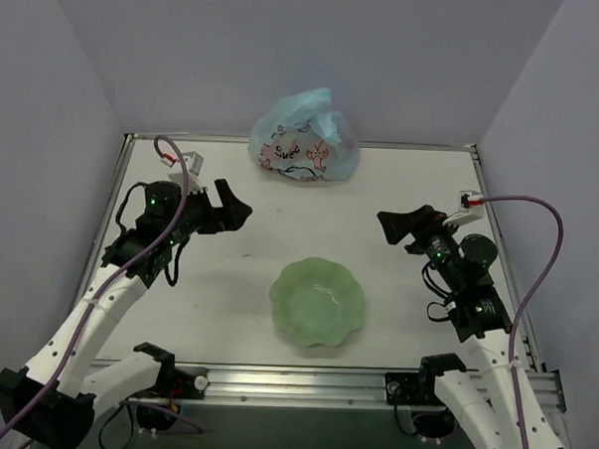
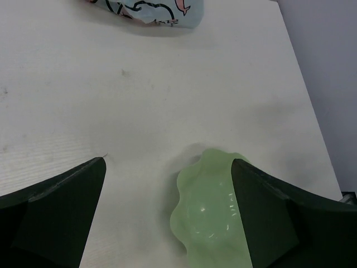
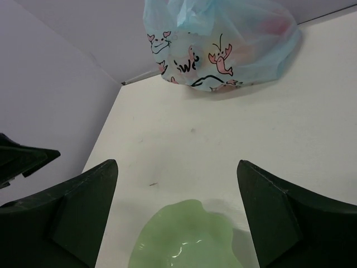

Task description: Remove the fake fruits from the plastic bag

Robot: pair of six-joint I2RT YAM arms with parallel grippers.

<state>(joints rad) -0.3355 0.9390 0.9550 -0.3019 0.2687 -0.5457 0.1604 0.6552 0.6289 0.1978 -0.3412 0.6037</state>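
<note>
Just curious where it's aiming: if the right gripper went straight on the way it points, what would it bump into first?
Probably the bare table, between the bowl and the bag. The right gripper seems tilted downward, so neither looks to be in its line, though depth is hard to judge.

**White Shells, Black Pincers**

Left arm (image 1: 97, 315) and right arm (image 1: 497, 377): white lower links, black motor housings above, tiny green lights (image 1: 153, 200). Broad dark wedge fingers (image 2: 56, 218) on left pincer (image 1: 234, 213) and right pincer (image 1: 389, 224). Purple cables (image 1: 551, 214) looped alongside, white plugs (image 1: 191, 162) toward twelve o'clock.
</note>
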